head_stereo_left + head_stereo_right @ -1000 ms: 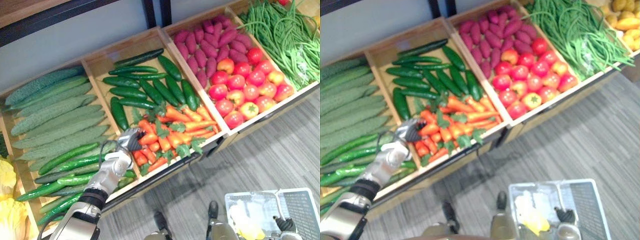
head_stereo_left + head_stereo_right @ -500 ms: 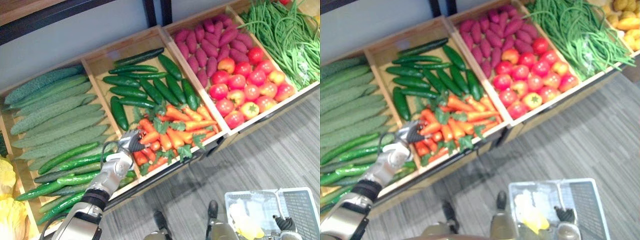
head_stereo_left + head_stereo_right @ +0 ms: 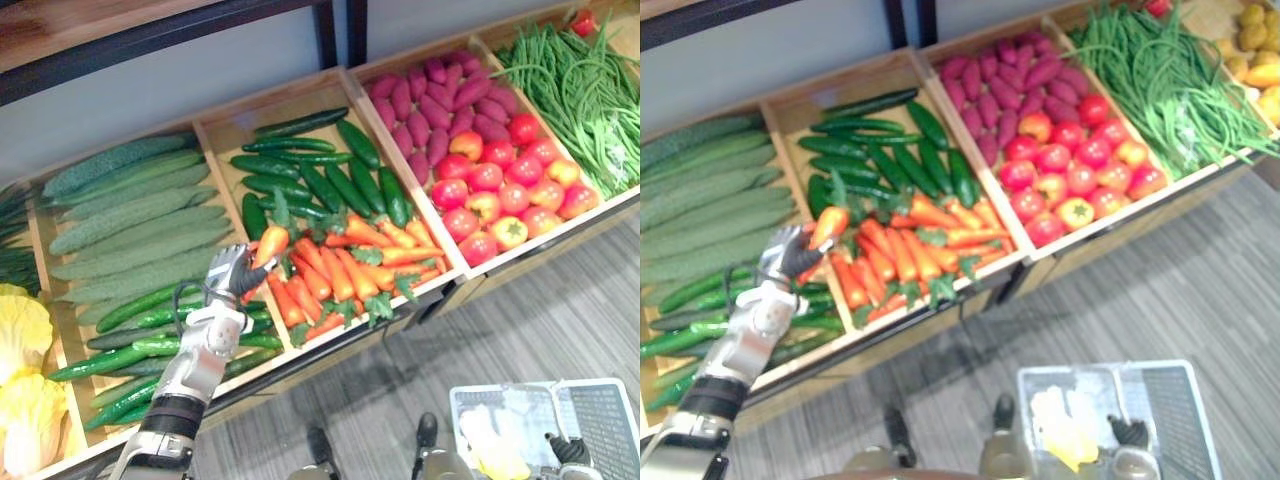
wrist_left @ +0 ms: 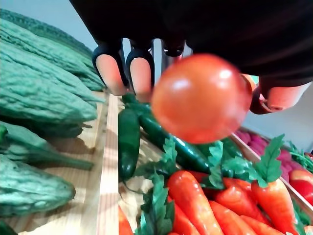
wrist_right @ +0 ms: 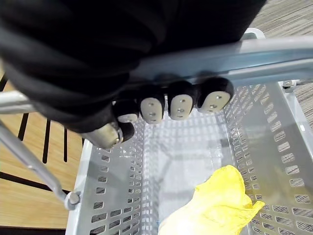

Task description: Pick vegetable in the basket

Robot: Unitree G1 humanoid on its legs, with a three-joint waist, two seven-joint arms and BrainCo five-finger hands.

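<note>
The left hand (image 3: 226, 272) grips a carrot (image 3: 268, 243) above the carrot pile (image 3: 340, 275). The right hand (image 5: 182, 105) is curled round the handle (image 5: 274, 54) of the basket (image 5: 288, 161).

One basket (image 5: 279, 161) is hanging down front with one yellow thing (image 5: 215, 205) lying in it, and one carrot (image 3: 270, 243) is being held up off the rest. I'm counting roughly ten dark cucumbers (image 3: 322, 186) and around fifteen tomatoes (image 3: 487, 177), while the green beans (image 3: 580, 80) are tangling too much to count.
</note>
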